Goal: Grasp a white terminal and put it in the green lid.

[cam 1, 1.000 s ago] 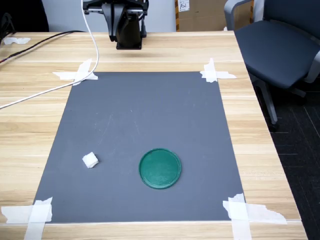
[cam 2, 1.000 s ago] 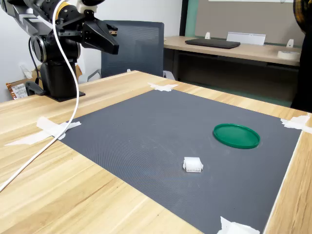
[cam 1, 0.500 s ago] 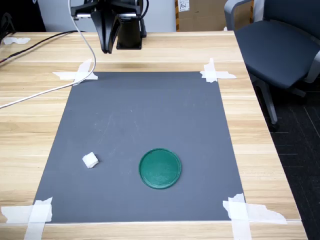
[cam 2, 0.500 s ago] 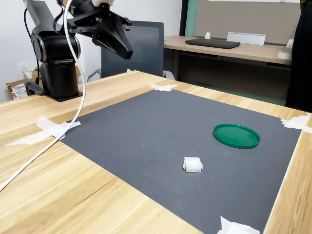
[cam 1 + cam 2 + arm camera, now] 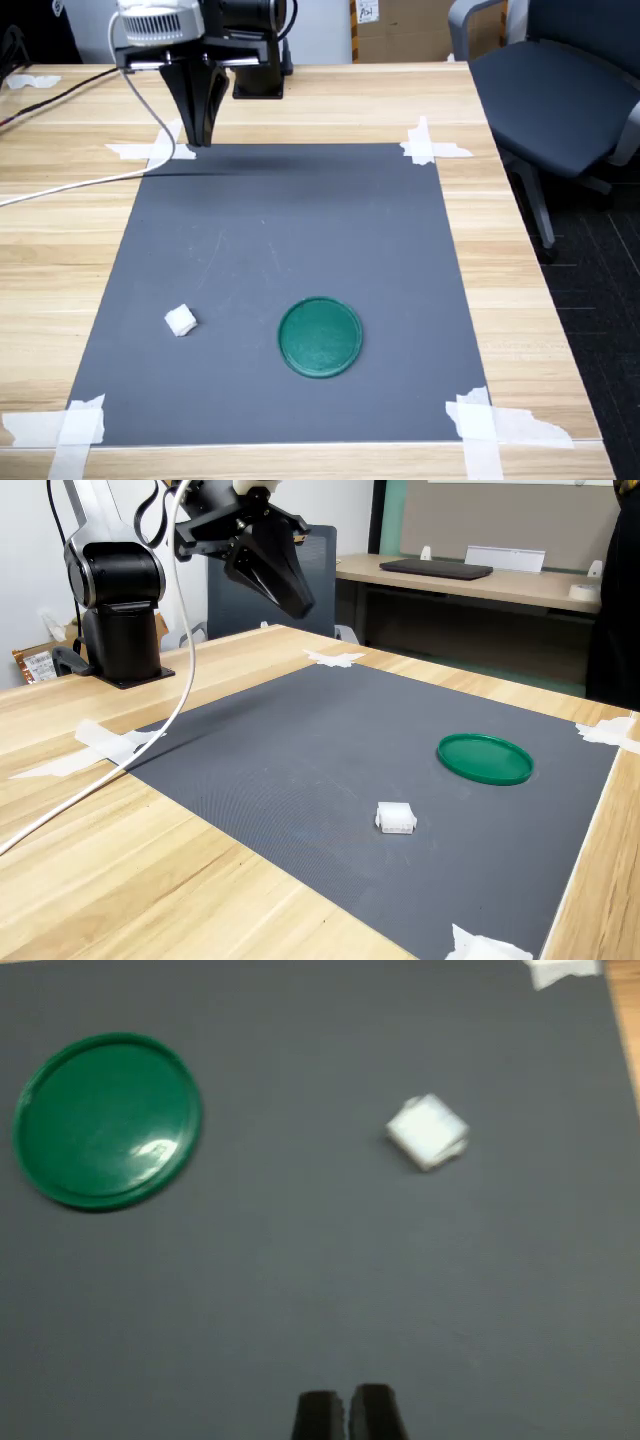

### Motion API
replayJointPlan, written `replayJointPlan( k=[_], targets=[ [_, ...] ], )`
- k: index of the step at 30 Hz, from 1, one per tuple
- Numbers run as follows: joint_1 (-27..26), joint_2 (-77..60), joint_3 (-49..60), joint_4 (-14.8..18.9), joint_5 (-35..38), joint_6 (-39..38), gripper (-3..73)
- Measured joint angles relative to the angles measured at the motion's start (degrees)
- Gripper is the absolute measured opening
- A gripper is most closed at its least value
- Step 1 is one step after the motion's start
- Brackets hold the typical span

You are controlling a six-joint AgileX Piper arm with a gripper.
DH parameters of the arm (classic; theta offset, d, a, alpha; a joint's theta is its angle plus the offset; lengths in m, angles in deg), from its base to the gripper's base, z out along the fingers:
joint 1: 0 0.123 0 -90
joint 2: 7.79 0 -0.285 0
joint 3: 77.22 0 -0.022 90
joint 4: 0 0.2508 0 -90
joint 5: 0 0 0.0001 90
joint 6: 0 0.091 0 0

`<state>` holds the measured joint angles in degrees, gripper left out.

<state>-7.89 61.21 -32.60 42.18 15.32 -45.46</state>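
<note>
The white terminal (image 5: 180, 320) (image 5: 396, 818) (image 5: 427, 1131) lies on the dark grey mat, near the first exterior view's lower left. To its right sits the green lid (image 5: 320, 336) (image 5: 485, 758) (image 5: 108, 1119), flat and with nothing in it. My gripper (image 5: 200, 138) (image 5: 302, 608) (image 5: 347, 1415) hangs high over the mat's far edge, well away from both. Its two black fingertips are pressed together with nothing between them.
The grey mat (image 5: 300, 230) is taped at its corners to a wooden table (image 5: 520, 290). A white cable (image 5: 90, 180) trails from the arm across the table on the first exterior view's left. The arm's base (image 5: 258, 70) stands at the far edge. An office chair (image 5: 560, 90) stands beside the table.
The arm has swung out from above its base at the same height toward the mat's far edge. The terminal and the lid have stayed where they were.
</note>
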Motion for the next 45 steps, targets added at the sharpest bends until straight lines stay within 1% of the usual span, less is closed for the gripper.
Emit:
replayJointPlan(
  k=[4,9,11,14,17,21,23,27,30,33,35,38,41,42,45],
  targets=[
    [0.0,3.53,-4.13,-0.3,7.14,-0.07,-3.1],
    [0.0,7.49,-9.71,-4.26,16.46,-0.18,-3.1],
    [0.0,9.02,-11.63,-5.4,18.14,-0.18,-3.1],
    [0.0,11.06,-13.87,-7.21,18.07,-0.18,-3.1],
    [0.0,12.65,-15.94,-11.8,18.4,-0.11,-3.1],
    [0.0,15.18,-19.0,-19.74,21.39,1.31,-3.1],
    [0.0,16.79,-20.48,-24.25,23.21,2.23,-2.9],
    [0.0,19.86,-23.08,-32.29,25.33,3.33,0.0],
    [0.0,21.65,-24.99,-36.59,26.04,5.24,5.3],
    [0.0,23.42,-27.27,-39.11,27.75,7.94,13.3],
    [0.0,24.68,-28.98,-39.72,29.07,9.99,19.3],
    [0.0,26.45,-31.25,-40.22,31.24,12.15,30.3],
    [0.0,28.12,-33.49,-41.65,32.14,14.08,40.5],
    [0.0,28.61,-34.22,-42.18,32.3,14.54,43.1],
    [0.0,30.02,-36.49,-44.18,32.95,15.29,47.3]
  ],
)
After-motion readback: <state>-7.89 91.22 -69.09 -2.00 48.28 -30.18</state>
